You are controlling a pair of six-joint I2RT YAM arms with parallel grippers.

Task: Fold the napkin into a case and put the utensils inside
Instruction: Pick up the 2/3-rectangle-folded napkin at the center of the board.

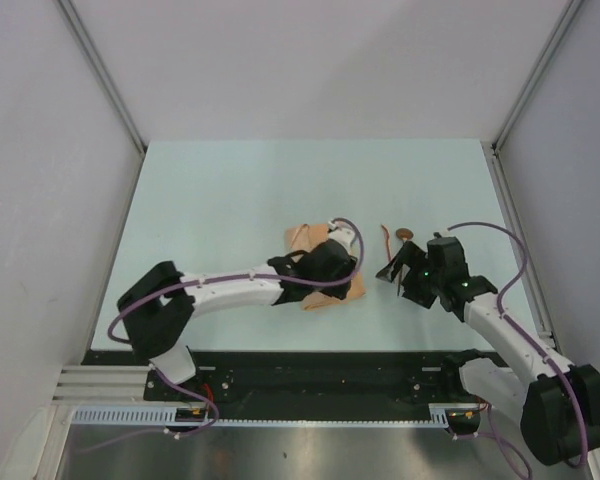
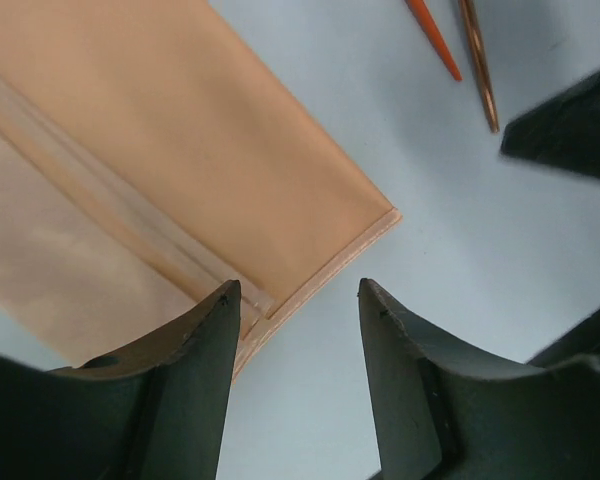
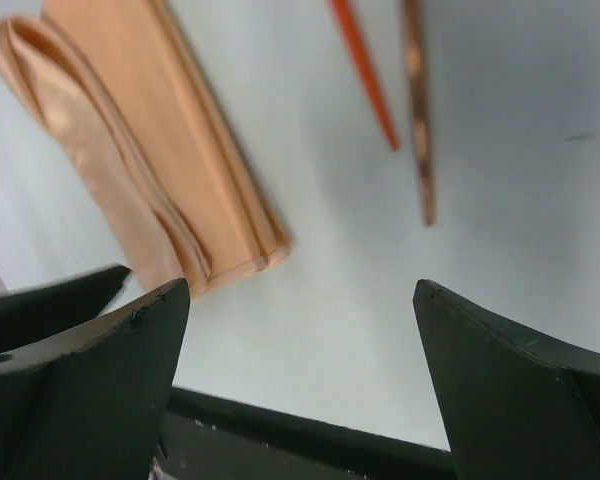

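Hanging over a corner of the folded napkin (image 2: 180, 150), the left end effector (image 2: 295, 292) stands released, gripping nothing.

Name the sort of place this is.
Probably a robotics lab test cell: white walls box in a pale table, two arms bolted at its edge, a napkin and utensils as props.

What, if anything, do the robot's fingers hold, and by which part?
Nothing: left fingers open at the napkin corner, right fingers open above the table.
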